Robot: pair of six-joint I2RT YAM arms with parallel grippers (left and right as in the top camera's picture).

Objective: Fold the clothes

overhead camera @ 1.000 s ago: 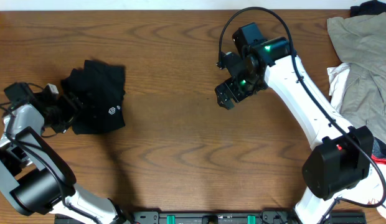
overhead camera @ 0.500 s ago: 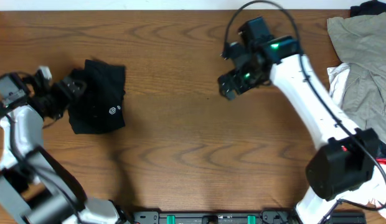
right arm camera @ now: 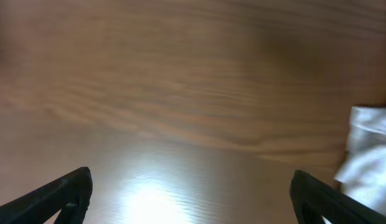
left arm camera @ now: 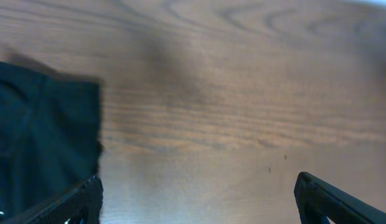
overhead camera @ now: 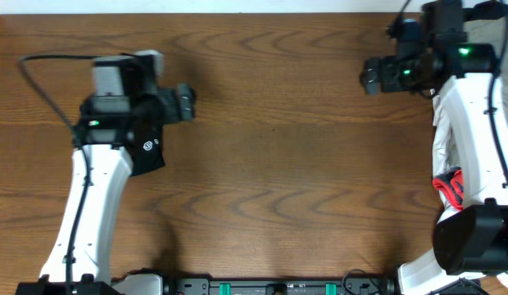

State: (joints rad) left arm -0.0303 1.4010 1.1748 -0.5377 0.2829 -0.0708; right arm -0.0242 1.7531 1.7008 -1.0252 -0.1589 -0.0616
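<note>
The clothes are one black garment [overhead camera: 145, 152] with a small white logo, lying in a compact bundle at the table's left. My left arm covers most of it from above. In the left wrist view its black fabric [left arm camera: 43, 137] fills the left side, next to my left finger. My left gripper [overhead camera: 184, 102] [left arm camera: 196, 208] is open just right of the bundle, with only bare wood between its fingers [left arm camera: 81, 199]. Far off at the back right, my right gripper [overhead camera: 371, 78] [right arm camera: 196, 202] is open over bare table and holds nothing.
A white cloth [right arm camera: 367, 149] lies at the right edge of the right wrist view, beside my right finger. My right arm [overhead camera: 467, 139] runs down the table's right side. Brown wooden tabletop [overhead camera: 270, 164] stretches between the two arms.
My left gripper let go of the black garment, opened wide and swung right across it. My right arm pulled away from the middle to the back right, still open.
</note>
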